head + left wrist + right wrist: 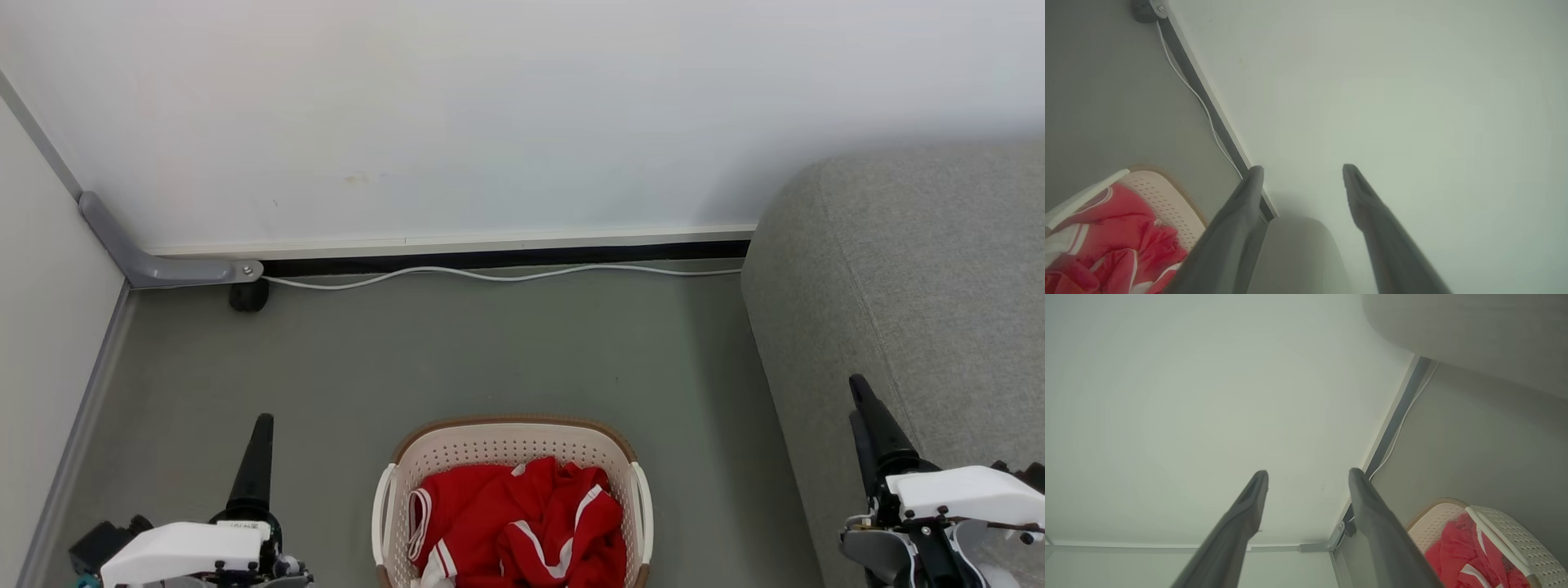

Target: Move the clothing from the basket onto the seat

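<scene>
Clothing (pixel 522 523), soft red fabric with white stripes, lies in the oval cream perforated basket (pixel 513 422) between left claw (pixel 1302 168) and right claw (pixel 1308 473), both spread and empty; grey fabric sofa (pixel 914 269) beside right claw.

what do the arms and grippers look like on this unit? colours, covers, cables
The left gripper and right gripper each have two long dark fingers tapering to narrow tips, on a black base. Behind them sit white wrist covers: the left cover carries a small unreadable label; under the right cover are black screws, silver metal and a thin dark cable.
</scene>
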Motion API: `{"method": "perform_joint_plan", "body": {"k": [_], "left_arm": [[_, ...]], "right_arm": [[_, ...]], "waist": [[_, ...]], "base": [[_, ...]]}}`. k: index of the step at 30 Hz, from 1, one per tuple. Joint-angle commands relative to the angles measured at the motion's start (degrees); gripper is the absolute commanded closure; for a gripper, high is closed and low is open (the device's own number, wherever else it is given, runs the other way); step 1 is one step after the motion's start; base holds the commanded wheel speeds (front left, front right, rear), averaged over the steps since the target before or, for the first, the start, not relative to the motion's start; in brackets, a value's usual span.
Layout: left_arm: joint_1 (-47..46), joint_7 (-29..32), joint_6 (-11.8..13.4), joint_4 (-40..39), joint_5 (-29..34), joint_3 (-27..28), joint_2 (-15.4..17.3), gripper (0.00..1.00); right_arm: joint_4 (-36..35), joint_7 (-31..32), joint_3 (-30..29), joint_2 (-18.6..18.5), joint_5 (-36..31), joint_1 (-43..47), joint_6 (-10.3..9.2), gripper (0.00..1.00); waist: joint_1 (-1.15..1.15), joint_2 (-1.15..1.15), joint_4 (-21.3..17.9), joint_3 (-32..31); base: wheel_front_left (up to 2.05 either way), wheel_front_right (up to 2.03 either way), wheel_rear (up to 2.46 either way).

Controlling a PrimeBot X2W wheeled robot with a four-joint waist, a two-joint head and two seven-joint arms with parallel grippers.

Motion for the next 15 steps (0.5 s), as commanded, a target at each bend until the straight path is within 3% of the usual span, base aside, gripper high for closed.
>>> {"method": "perform_joint_plan", "body": {"k": [1, 15], "left_arm": [[-3.83, -0.5, -0.16, -1.17, 1.88, 0.46, 1.1, 0.0], [-5.72, -3.02, -0.22, -0.19, 16.98, 0.6, 1.63, 0.0]], "right_arm": [[-0.96, -0.92, 0.75, -1.18, -1.62, -3.29, 0.09, 0.0], [1.07, -3.44, 1.41, -1.98, -13.19, -6.15, 0.13, 0.0]], "waist": [[-0.01, 0.0, -0.02, 0.07], [-0.01, 0.0, -0.23, 0.65]], "base": [[0.0, 0.0, 0.0], [0.0, 0.0, 0.0]]}}
